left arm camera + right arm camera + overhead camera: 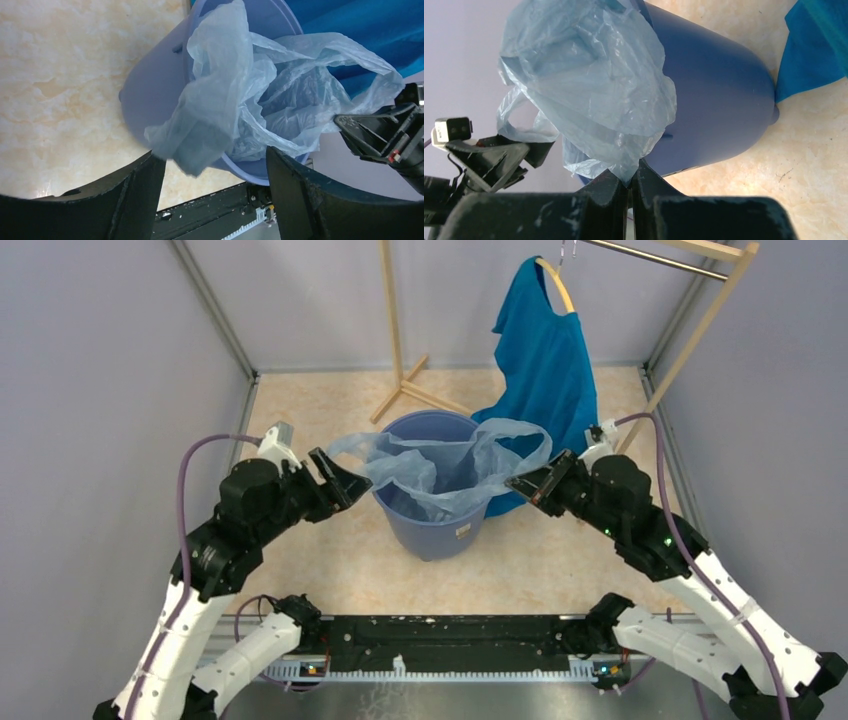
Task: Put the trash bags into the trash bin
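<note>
The right fingers (611, 192) are pressed together, pinching the upper edge of the thin, translucent pale blue-grey plastic bag (589, 85). The left fingers (135, 195) are spread wide. A loose flap of the bag hangs between them, gripped by neither. The bag sags into the mouth of the round blue plastic bin (432, 530), and its edges spill over the rim on both sides. The bin stands upright on the beige marbled table (320, 570), between the two arms. Just behind it hangs a bright blue T-shirt (545, 350).
</note>
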